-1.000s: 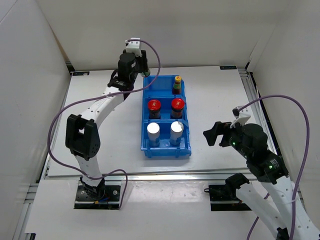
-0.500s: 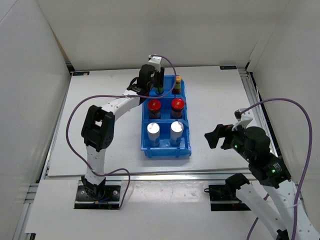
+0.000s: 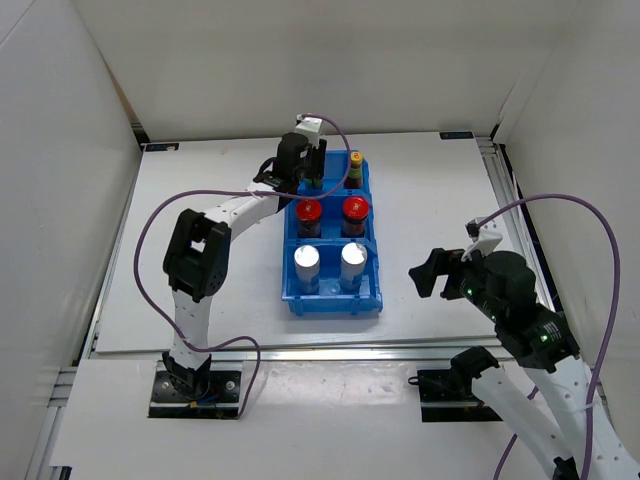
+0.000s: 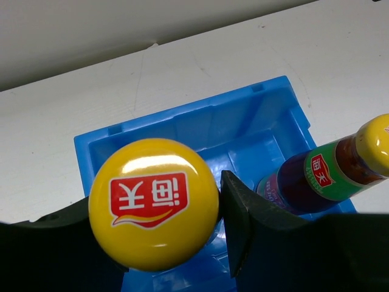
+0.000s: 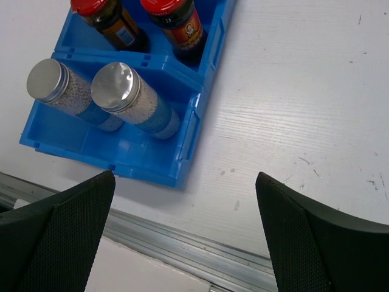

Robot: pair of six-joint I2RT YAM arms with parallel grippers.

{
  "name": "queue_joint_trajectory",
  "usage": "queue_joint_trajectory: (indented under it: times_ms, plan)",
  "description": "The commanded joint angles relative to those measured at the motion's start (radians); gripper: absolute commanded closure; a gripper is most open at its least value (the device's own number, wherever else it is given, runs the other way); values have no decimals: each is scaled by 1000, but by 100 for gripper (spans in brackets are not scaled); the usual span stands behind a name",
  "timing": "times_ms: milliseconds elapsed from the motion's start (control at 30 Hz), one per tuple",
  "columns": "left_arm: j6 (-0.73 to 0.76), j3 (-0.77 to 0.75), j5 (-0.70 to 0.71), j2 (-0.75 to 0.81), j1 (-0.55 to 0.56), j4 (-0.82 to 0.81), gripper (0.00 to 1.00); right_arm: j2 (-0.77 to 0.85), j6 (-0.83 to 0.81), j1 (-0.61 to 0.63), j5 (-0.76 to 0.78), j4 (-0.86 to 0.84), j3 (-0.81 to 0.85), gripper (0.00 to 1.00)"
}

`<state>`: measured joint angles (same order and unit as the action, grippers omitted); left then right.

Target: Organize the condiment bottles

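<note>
My left gripper (image 3: 305, 166) is shut on a slim dark bottle with a yellow cap (image 4: 153, 201) and holds it upright in the left half of the far compartment of the blue bin (image 3: 330, 306). The other slim yellow-capped bottle (image 3: 354, 168) stands beside it on the right and also shows in the left wrist view (image 4: 322, 176). Two red-lidded jars (image 3: 308, 213) (image 3: 354, 209) fill the middle compartment. Two white silver-topped cylinders (image 3: 306, 263) (image 3: 352, 257) fill the near one. My right gripper (image 3: 430, 270) is open and empty, above the table right of the bin.
The bin's far wall (image 4: 182, 115) lies just beyond the held bottle. In the right wrist view the bin's near right corner (image 5: 182, 161) shows between the right gripper's fingers, with the table's metal edge rail (image 5: 200, 255) below it.
My left gripper swung right from beside the bin's far left corner to over its far compartment, bottle in hand, and has since held almost still. The right arm barely moved.
</note>
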<state>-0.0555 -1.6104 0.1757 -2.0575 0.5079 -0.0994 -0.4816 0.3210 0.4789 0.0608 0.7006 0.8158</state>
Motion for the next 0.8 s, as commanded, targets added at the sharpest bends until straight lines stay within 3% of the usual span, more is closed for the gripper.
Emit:
queue_joint_trajectory:
  times_ms: [0, 200, 433, 600, 700, 767]
  plan:
    - [22, -11, 2, 40, 0, -118, 52, -11, 15, 1, 13, -10, 23, 1]
    - [31, -2, -7, 50, 0, -118, 32, -20, 24, 1, 13, -10, 23, 1]
    - [71, 26, 13, 59, 20, -128, 30, -11, 24, 1, 22, -1, 23, 1]
    - [80, 26, 50, 89, 20, -137, 20, -2, 33, 1, 22, -1, 23, 1]
    - [89, 17, 97, 123, 20, -137, 2, -2, 44, 1, 22, -1, 23, 1]
    - [111, -19, 119, 152, 20, -126, 0, -2, 76, 1, 74, 14, 23, 1]
